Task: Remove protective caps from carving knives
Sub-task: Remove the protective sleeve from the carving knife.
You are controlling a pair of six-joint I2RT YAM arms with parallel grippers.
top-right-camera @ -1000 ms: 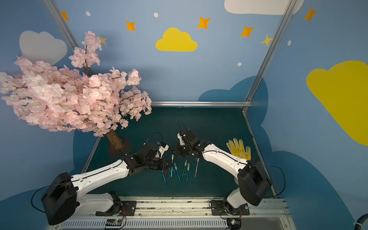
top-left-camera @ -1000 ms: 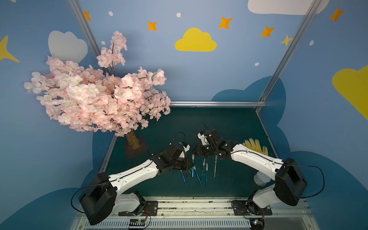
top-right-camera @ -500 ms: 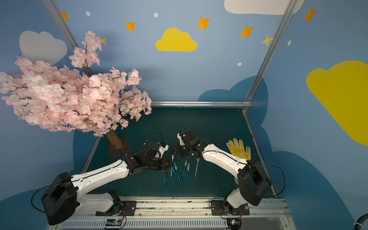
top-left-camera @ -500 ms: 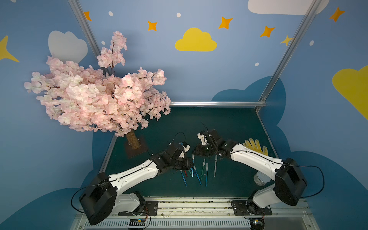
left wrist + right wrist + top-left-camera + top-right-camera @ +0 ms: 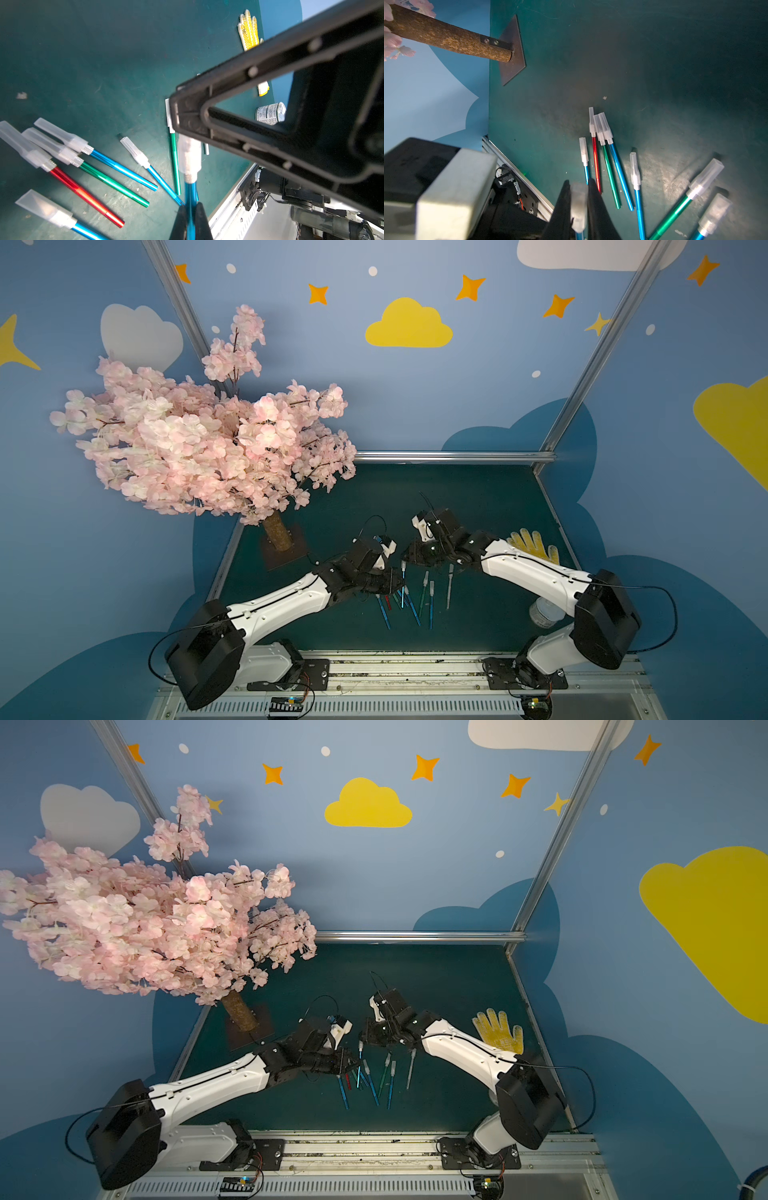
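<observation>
A blue carving knife (image 5: 190,193) stands lifted above the green mat, my left gripper (image 5: 191,207) shut on its handle. Its translucent protective cap (image 5: 578,205) is still on the blade end, and my right gripper (image 5: 578,187) is shut on that cap. In both top views the two grippers meet tip to tip over the mat, left gripper (image 5: 398,583) below right gripper (image 5: 405,559), with the held knife (image 5: 360,1052) between them. Several other capped knives (image 5: 610,176), red, green and blue, lie fanned out on the mat (image 5: 409,608).
A pink blossom tree (image 5: 199,439) on a dark base plate (image 5: 286,549) stands at the mat's left. A yellow glove (image 5: 534,545) and a small white can (image 5: 544,612) lie near the right arm. A whitish knife (image 5: 450,587) lies right of the pile. A metal rail (image 5: 374,668) borders the front.
My right gripper's jaws have closed in onto the cap of the held knife. Both arms have barely shifted.
</observation>
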